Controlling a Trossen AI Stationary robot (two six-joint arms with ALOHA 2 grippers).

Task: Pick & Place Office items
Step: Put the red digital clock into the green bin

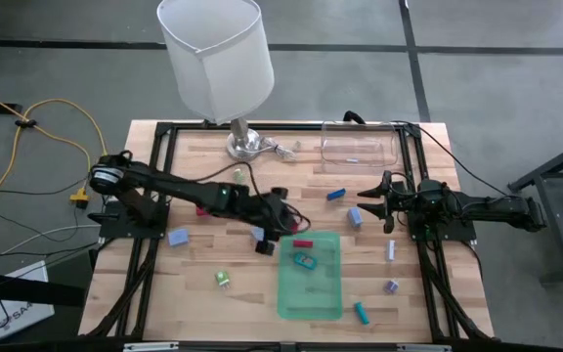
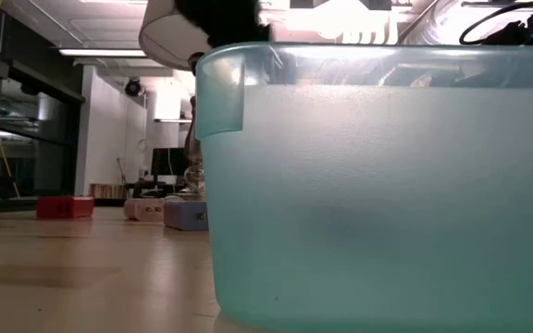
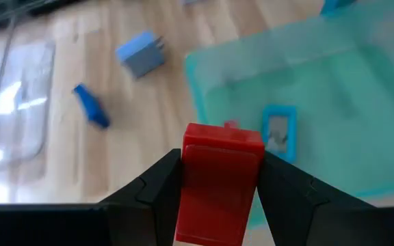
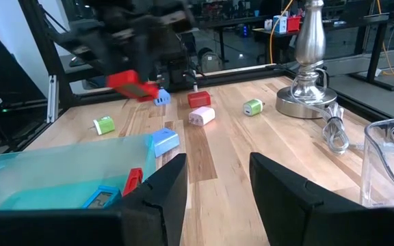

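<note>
The left gripper (image 3: 217,195) is clamped on 1 red block (image 3: 219,179), held between its jaws above the near edge of the green tray (image 3: 334,82), with 1 blue-framed piece (image 3: 279,130) and what looks like a second red piece (image 4: 133,179) in the tray just beyond the jaws. The right gripper (image 4: 214,181) stands partly open and empty, its jaws pointing toward a blue block (image 4: 164,142) beside the tray.

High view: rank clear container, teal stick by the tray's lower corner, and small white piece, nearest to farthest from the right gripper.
From the right gripper, high view:
1. Small white piece, on the wood just below the gripper, right of the green tray.
2. Clear container, at the table's far edge above the gripper.
3. Teal stick, off the tray's lower right corner, clearly farthest.
</note>
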